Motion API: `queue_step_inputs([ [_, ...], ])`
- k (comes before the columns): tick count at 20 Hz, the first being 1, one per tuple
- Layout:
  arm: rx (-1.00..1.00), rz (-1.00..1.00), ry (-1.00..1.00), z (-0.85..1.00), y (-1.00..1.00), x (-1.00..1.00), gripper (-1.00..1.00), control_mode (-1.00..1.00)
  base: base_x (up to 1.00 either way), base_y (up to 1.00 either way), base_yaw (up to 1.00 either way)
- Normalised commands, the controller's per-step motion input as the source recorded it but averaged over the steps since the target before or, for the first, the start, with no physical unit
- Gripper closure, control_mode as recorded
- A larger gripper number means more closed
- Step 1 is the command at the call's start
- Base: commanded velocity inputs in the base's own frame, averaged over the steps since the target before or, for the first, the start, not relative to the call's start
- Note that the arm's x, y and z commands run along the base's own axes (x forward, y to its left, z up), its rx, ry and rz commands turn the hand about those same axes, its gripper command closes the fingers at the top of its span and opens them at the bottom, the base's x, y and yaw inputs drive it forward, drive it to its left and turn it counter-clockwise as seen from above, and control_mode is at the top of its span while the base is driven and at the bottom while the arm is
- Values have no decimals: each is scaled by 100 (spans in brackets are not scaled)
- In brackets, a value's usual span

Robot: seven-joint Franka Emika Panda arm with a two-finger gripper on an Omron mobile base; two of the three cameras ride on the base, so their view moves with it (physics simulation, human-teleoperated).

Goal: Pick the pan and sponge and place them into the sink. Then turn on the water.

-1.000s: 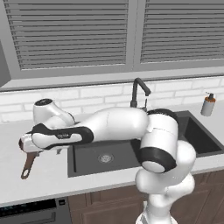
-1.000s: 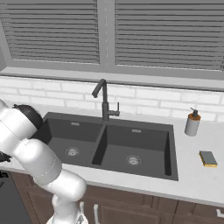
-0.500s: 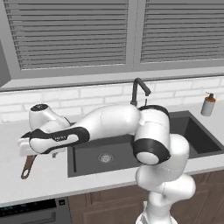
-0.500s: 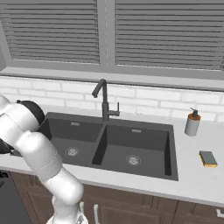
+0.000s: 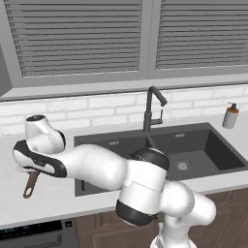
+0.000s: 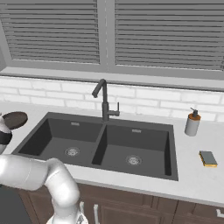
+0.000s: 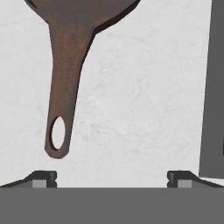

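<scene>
Hand view: gripper jaws spread wide above the counter, pan handle just ahead-left. Right base view adds sponge beside sink.

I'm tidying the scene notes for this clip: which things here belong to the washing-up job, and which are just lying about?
Part of the job:
- pan, on the counter left of the sink
- sponge, on the counter right of the sink
- sink, both basins without dishes
- faucet, no water running
- gripper, open above the pan handle

Just lying about:
- soap-pump bottle
- window blinds
</scene>
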Motion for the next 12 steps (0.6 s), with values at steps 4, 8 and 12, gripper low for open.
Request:
queue_step_inputs([
  [4,0,0,2,-9,11,5,-100,-100,0,0,0],
  [8,0,0,0,-21,15,6,-100,-100,0,0,0],
  [12,0,0,0,-27,21,4,-100,-100,0,0,0],
])
